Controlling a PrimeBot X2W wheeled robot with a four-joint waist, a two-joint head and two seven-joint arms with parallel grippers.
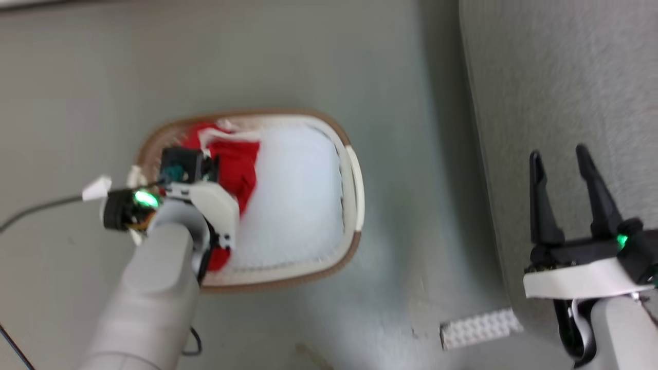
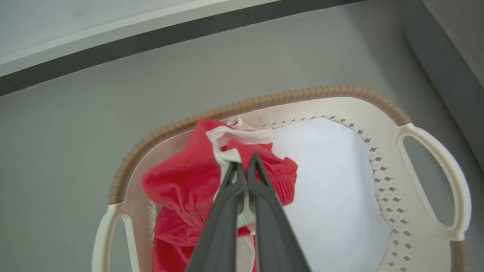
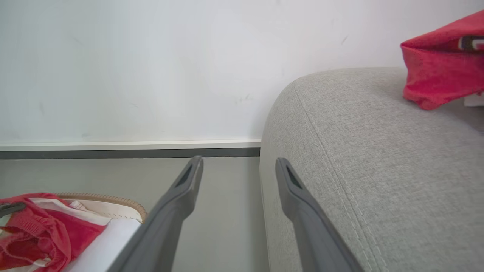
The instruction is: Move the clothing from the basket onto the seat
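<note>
One white block [image 1: 480,328] on floor [image 1: 257,51] nr seat [image 1: 565,77]

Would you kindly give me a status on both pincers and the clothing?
Left pincer shut on clothing in basket. Right pincer open, empty, by seat. Red garment on seat. White studded plate on floor beside seat.

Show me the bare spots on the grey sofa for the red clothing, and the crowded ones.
The light grey upholstered sofa is bare from its rounded edge up to a red garment lying on it; the open right pincer hovers over that free stretch. Crowded: around that garment, and the side of the white oval basket where the left pincer grips red clothing.
</note>
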